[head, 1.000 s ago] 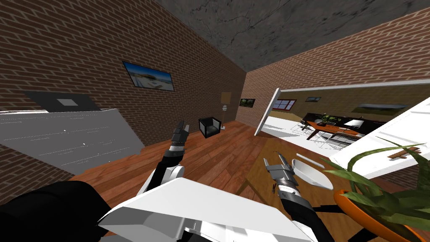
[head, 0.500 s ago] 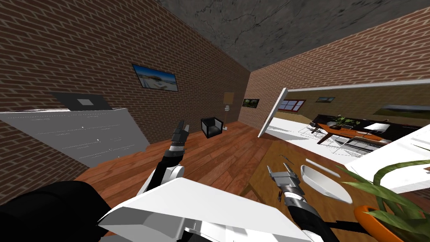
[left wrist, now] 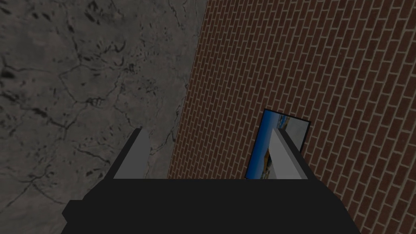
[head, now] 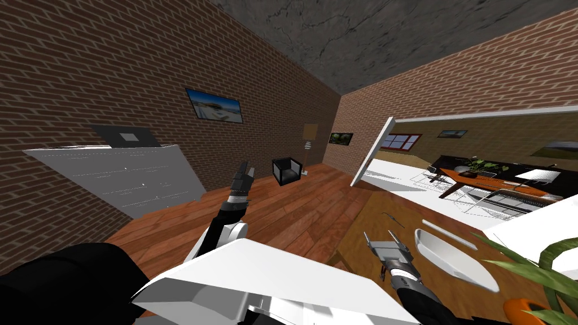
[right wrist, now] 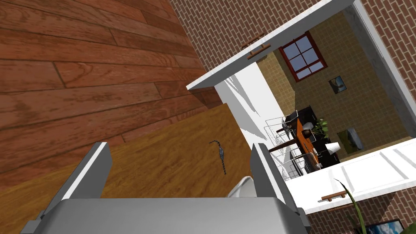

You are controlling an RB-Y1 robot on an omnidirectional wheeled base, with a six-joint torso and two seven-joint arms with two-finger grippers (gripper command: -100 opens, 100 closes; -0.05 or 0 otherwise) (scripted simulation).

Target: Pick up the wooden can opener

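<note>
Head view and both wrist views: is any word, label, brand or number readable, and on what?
None can be read.
Framed picture on the brick wall: a blue scene, no lettering.
Grey panel: white specks, too small to read as characters.
Can opener on the table: too small to show any mark.

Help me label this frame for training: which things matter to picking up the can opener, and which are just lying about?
Job: can opener, thin and dark; table under it; open right gripper.
Lying about: white bowl; potted plant; black chair; raised, open left gripper.
</note>
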